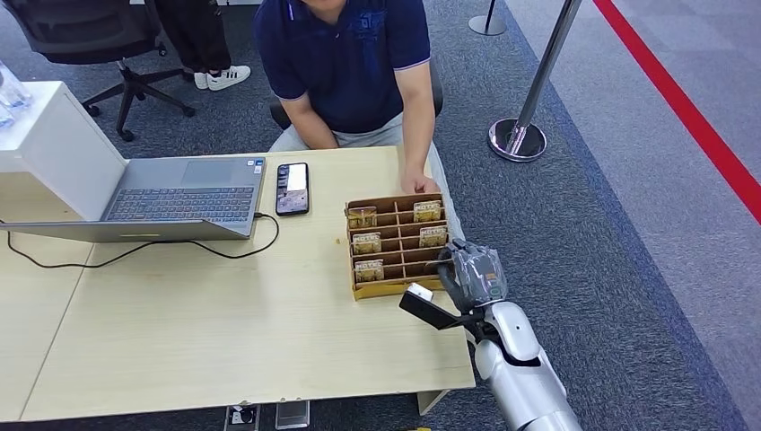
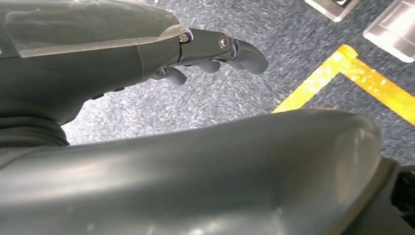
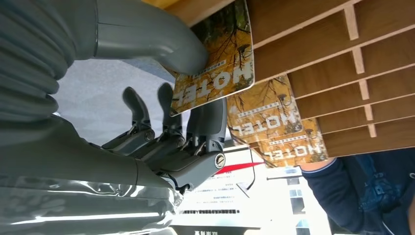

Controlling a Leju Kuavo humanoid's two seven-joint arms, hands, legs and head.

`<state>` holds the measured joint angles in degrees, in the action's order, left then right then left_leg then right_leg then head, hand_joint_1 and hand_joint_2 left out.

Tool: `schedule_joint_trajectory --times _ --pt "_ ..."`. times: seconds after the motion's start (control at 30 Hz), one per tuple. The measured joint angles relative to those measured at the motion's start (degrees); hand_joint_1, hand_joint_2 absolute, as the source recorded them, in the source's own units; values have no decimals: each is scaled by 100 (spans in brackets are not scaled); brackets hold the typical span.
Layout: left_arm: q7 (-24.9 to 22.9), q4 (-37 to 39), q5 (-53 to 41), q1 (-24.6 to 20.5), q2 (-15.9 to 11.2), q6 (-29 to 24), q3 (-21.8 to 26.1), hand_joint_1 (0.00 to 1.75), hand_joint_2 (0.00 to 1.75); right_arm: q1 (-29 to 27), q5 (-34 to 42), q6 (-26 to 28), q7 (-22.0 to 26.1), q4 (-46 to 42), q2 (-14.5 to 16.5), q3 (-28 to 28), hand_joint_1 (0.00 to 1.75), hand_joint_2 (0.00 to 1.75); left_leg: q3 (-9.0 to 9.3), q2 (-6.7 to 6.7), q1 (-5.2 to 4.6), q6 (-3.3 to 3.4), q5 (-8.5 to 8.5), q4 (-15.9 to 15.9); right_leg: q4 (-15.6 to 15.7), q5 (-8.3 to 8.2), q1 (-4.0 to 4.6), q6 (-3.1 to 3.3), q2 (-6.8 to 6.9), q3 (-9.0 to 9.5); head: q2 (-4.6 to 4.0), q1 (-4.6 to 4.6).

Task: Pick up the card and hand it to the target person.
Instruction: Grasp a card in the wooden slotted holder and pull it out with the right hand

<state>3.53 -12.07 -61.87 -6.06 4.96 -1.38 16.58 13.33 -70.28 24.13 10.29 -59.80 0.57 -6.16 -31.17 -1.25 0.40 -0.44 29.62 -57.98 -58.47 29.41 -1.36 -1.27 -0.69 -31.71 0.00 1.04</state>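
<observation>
Item: right hand (image 1: 473,274). Located at the near right corner of the rack (image 1: 396,244), at about 4 o'clock from the table (image 1: 224,350) centre in the head view. In the right wrist view a card (image 3: 215,58) marked HOTEL is seen pinched between the thumb (image 3: 147,41) and the darker fingers (image 3: 208,122); the card is thus held, though whether it is fully free of its slot cannot be told.

Item: rack. Brown, divided into compartments, set on the table at the right side. Further cards (image 1: 427,211) are stood in several compartments. In the wrist view another card (image 3: 274,127) is seen just beside the held one, apart from the fingers.

Item: left hand (image 2: 210,54). Seen in the left wrist view over grey carpet; fingers loosely curled, nothing held.

Item: person (image 1: 350,63). Seated at 12 o'clock from the rack, one hand (image 1: 415,184) rested at its far edge.

Item: laptop (image 1: 179,197) and phone (image 1: 292,189), at 10 o'clock of the table.

Step in hand, as judged: the pick, at or near its completion.

Next move, as judged: the card is to be lifted out of the rack without the neighbouring cards being dragged, then carried toward 12 o'clock and offered to the person with the pinch kept firm.
</observation>
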Motion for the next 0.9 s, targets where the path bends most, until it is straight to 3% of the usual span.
schedule_joint_trajectory --times 0.13,0.27,0.9 --pt "260 0 18 0 1 87 26 0 0 -2 8 33 27 0 -1 6 141 175 0 0 0 0 0 0 0 0 0 0 0 0 0 2" --pt "335 0 19 0 2 98 46 0 175 -13 14 59 63 0 -1 21 161 175 0 0 0 0 0 0 0 0 0 0 0 0 0 4" --pt "218 0 -1 1 4 -20 84 0 175 -27 333 200 318 79 22 87 161 175 -3 0 0 0 -1 0 0 -1 0 -1 0 -2 0 2"
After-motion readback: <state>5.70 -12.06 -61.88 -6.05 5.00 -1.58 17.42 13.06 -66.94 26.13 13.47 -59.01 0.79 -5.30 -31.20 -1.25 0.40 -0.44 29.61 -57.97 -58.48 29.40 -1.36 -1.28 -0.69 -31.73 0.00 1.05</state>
